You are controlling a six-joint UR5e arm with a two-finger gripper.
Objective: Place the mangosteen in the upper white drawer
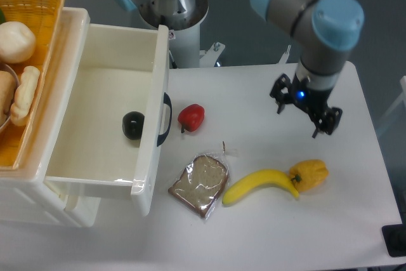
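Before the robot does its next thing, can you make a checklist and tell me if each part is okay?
1. Mangosteen is inside the upper white drawer: ok, it sits on the drawer floor near the front wall.
2. Gripper has let go: ok, fingers open with nothing between them.
3. Gripper is away from the drawer: ok, it hangs over the right side of the table.
4. Drawer closed: not ok, it is pulled out.
5. Red pepper left on the table: ok, it lies beside the drawer's black handle.
6. Fingers clear of the yellow pepper: ok, they are above it.
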